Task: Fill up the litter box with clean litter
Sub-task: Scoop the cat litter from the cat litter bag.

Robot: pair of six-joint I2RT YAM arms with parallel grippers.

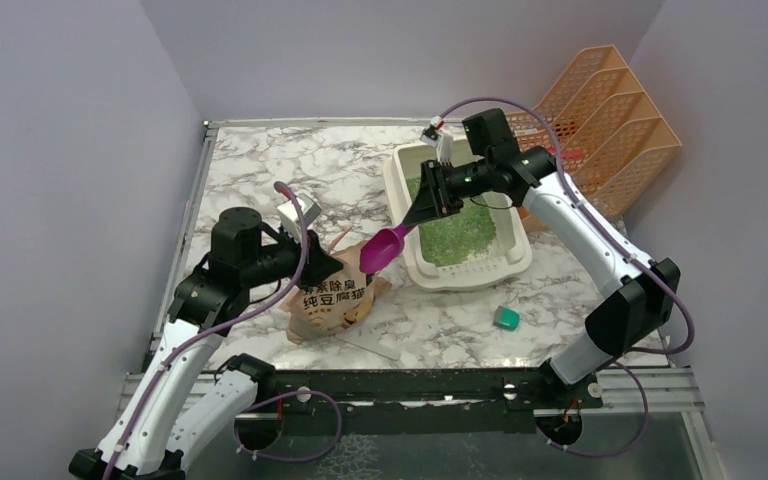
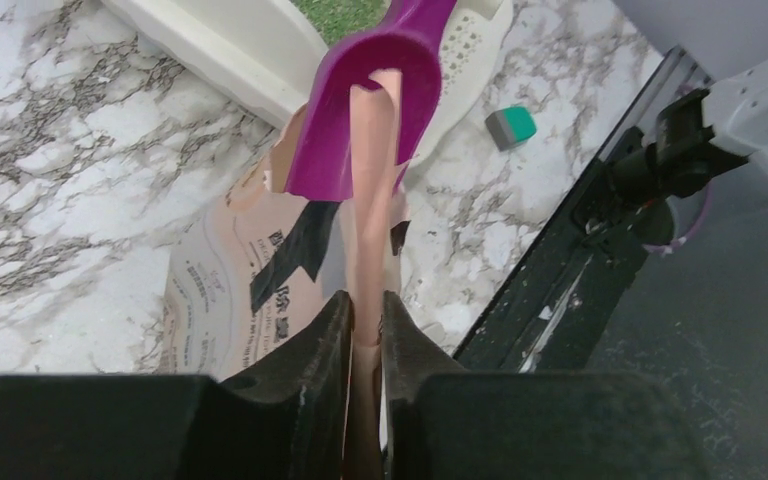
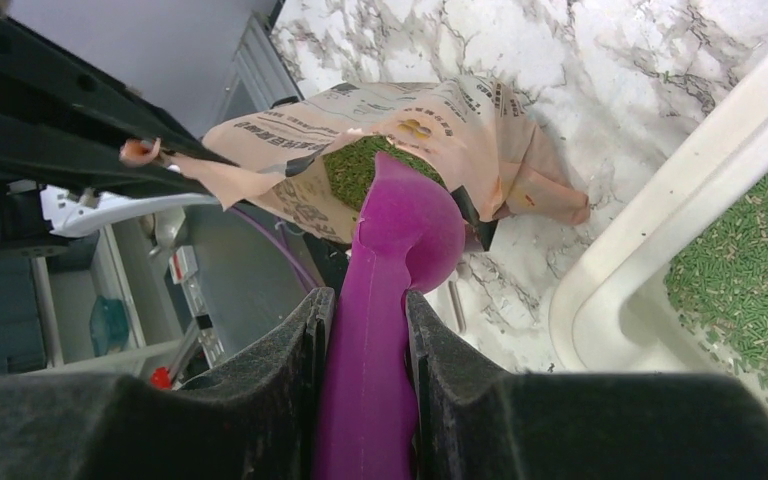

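From above, the right claw [image 1: 420, 212] is clamped on the handle of the scoop [image 1: 384, 250]. The box [image 1: 470, 277] sits beneath and behind it, with green litter [image 1: 460, 235] spread over the box floor. The scoop bowl pokes out ahead of the fingertips to the mouth of the bag [image 1: 335, 302]. The left claw [image 1: 322, 262] pinches the bag's top edge, and a teal block [image 1: 506, 318] lies on the table [image 1: 260, 180], well off to that claw's right. Left wrist now: fingers [image 2: 312, 365] nearly shut, just a fold of bag paper between them, with the scoop bowl straight ahead over that fold and the box rim beyond. Right wrist: fingers [image 3: 290, 370] tight on both sides of the magenta handle, and here's what the other views hide: litter inside the bag, just ahead of the bowl's tip. The box and its litter show on this claw's right.
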